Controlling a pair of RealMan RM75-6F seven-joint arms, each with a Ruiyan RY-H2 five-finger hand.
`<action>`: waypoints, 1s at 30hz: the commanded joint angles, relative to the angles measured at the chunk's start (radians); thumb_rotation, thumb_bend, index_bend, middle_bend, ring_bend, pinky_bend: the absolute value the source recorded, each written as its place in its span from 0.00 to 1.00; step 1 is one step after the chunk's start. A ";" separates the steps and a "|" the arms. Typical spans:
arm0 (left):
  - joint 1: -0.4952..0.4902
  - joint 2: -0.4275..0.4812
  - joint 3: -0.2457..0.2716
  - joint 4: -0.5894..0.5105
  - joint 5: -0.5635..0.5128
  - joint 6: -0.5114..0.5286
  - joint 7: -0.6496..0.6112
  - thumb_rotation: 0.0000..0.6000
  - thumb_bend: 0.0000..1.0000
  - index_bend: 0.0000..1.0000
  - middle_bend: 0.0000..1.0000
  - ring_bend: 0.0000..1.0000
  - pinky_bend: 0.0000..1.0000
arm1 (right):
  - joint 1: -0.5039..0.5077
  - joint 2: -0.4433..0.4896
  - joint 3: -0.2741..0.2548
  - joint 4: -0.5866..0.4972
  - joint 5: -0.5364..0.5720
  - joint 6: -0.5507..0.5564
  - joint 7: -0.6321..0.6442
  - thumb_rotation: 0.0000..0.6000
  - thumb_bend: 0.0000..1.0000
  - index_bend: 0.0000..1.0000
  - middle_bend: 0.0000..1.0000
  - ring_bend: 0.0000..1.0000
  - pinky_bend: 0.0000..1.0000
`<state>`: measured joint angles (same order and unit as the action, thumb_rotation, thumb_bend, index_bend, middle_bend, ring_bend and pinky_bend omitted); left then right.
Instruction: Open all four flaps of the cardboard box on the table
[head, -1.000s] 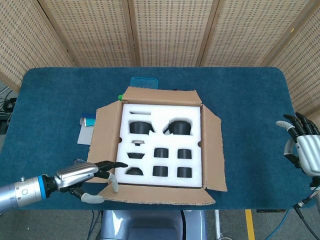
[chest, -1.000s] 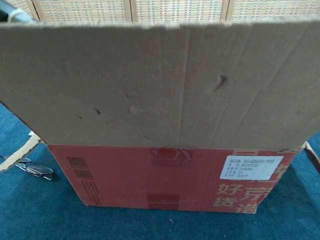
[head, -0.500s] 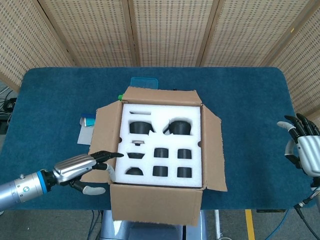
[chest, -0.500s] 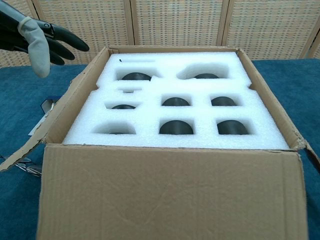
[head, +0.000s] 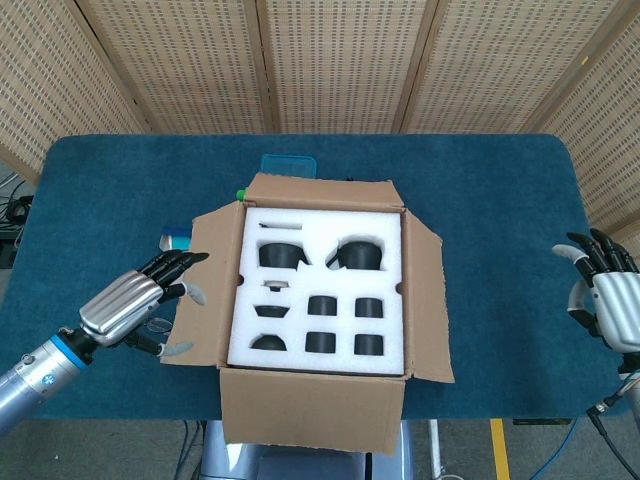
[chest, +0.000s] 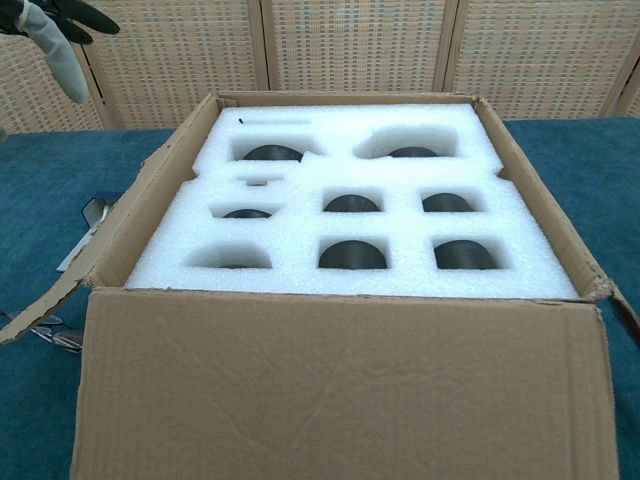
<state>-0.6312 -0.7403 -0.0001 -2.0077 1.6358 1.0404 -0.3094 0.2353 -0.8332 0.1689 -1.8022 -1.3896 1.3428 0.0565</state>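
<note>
Left hand (head: 128, 305) hovers over blue table (head: 90, 200), just left of box, fingers spread, holds nothing. Small blue-and-white thing (head: 176, 240) lies beside left flap (head: 205, 290); cannot tell what it is. Cardboard box (head: 325, 285) sits mid-table, all four flaps open: left flap out flat, front flap (chest: 340, 390) hangs down, back flap (head: 320, 192) leans away, right flap (head: 428, 300) out flat. White foam tray (chest: 350, 215) inside, dark round things (chest: 352, 255) in holes. Right hand (head: 605, 295) at far right table edge, well apart from box, fingers apart, empty.
</note>
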 joint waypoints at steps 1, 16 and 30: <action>0.095 -0.102 -0.041 0.022 -0.116 0.122 0.215 0.75 0.22 0.33 0.00 0.00 0.00 | 0.001 -0.006 -0.002 0.006 0.001 -0.003 -0.001 1.00 0.88 0.22 0.14 0.00 0.11; 0.263 -0.239 -0.031 0.095 -0.146 0.353 0.453 0.76 0.22 0.30 0.00 0.00 0.00 | -0.007 -0.054 -0.024 0.043 -0.024 0.011 -0.046 1.00 0.88 0.21 0.13 0.00 0.07; 0.381 -0.271 -0.004 0.144 -0.158 0.450 0.478 0.76 0.22 0.28 0.00 0.00 0.00 | -0.037 -0.130 -0.039 0.077 -0.048 0.107 -0.303 1.00 0.88 0.19 0.11 0.00 0.03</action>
<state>-0.2560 -1.0083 -0.0052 -1.8680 1.4785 1.4851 0.1703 0.2060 -0.9498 0.1338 -1.7289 -1.4336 1.4354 -0.2269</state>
